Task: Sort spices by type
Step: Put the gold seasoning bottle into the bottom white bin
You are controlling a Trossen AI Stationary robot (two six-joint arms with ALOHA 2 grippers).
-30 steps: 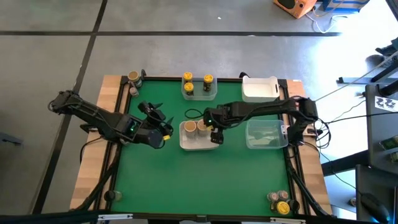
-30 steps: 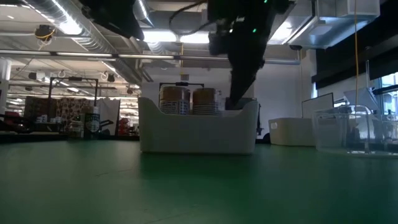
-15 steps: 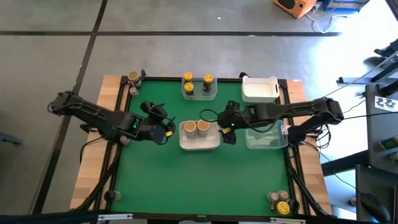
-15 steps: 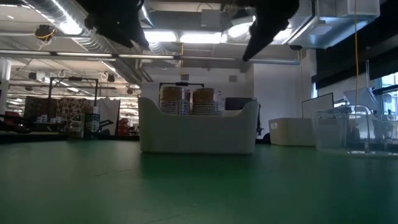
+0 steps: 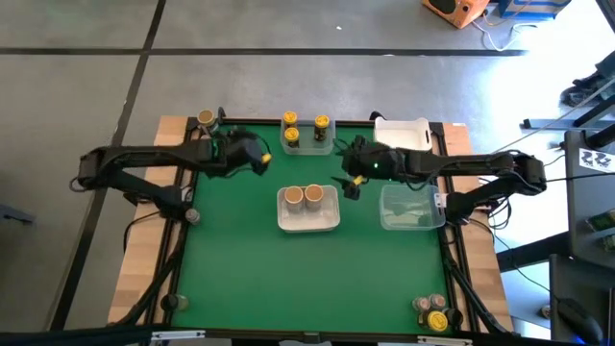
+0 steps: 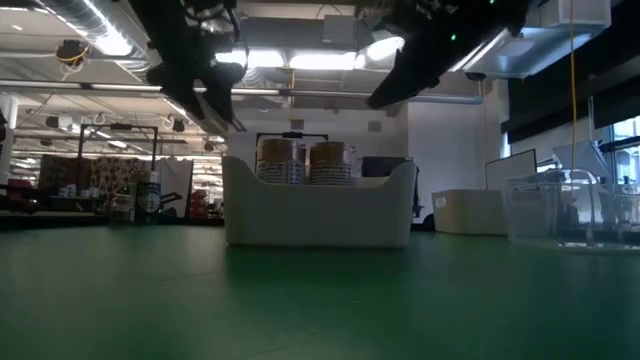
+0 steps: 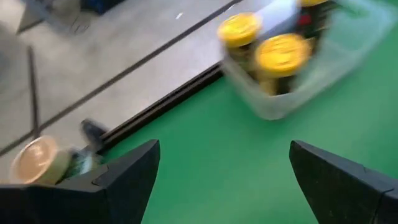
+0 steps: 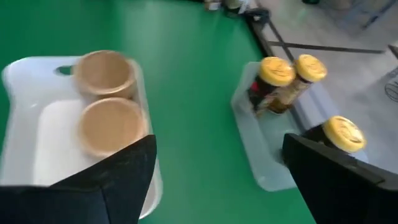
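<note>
1. Both grippers stood spread wide with nothing between the fingers: the left gripper [image 5: 258,160] hung at about eleven o'clock of the white tub [image 5: 308,210], and the right gripper [image 5: 350,179] at about one o'clock of it.
2. We found two tan-capped jars [image 5: 304,196] side by side in that white tub at the table's middle.
3. Three yellow-capped jars [image 5: 305,129] stood in a clear tub [image 5: 309,144] at twelve o'clock, against the table's far edge.
4. One tan-capped jar [image 5: 206,119] waited at the far left corner, at about ten o'clock; more jars [image 5: 432,311] clustered at the near right corner, at about five o'clock.
5. We judged the corner jar the left gripper's likely pick, though it pointed away from it.
6. We reckoned a good grasp meant centring the fingers on the jar's body below the cap, descending straight, and closing only once level.
</note>
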